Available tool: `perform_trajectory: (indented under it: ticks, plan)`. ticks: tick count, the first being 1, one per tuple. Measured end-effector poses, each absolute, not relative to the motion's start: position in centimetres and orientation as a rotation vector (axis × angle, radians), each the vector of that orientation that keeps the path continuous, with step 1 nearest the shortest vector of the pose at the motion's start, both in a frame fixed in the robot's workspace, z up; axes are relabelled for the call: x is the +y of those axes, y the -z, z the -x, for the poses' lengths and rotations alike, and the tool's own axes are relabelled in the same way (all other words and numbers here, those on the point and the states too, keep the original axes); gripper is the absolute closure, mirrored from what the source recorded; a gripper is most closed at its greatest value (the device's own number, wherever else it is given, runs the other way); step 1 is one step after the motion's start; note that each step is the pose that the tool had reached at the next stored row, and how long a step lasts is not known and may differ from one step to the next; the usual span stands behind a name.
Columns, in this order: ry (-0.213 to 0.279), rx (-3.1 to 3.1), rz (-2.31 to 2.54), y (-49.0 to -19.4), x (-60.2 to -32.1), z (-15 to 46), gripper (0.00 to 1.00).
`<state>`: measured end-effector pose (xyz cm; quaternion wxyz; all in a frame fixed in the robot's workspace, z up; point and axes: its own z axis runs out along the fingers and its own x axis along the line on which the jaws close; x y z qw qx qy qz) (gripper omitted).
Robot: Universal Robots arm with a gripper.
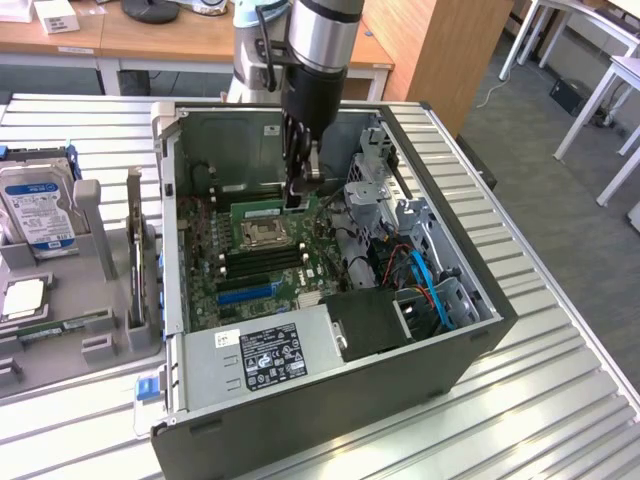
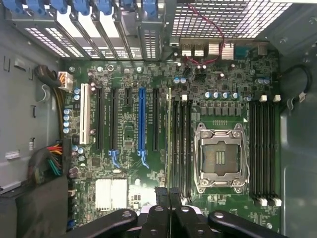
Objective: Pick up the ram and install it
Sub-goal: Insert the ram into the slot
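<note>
End effector [image 1: 302, 190] grips ram [image 1: 265, 211] above memory slots [image 2: 182, 144], beside the CPU socket [image 2: 219, 157].

Arm [image 1: 322, 40] drops straight down from upper middle of exterior frame, wrist vertical. Gripper [image 1: 303, 195] points down, just above frame centre. Fingers [image 2: 161, 210] nearly together, pinching ram [image 1: 262, 211] edge-on.

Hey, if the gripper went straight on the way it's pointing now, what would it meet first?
Probably the memory slots beside the CPU socket. The ram clamped in the gripper hangs edge-on just over them and would touch first. The depth of the gap between them is unclear.
</note>
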<state>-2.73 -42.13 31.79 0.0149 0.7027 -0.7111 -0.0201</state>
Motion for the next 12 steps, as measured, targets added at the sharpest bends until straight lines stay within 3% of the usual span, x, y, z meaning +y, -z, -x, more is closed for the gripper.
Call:
perform_trajectory:
  ticks: [12]
  plan:
    - [0.063, -2.213, -2.187, -30.6, -42.1, 2.7, 0.88]
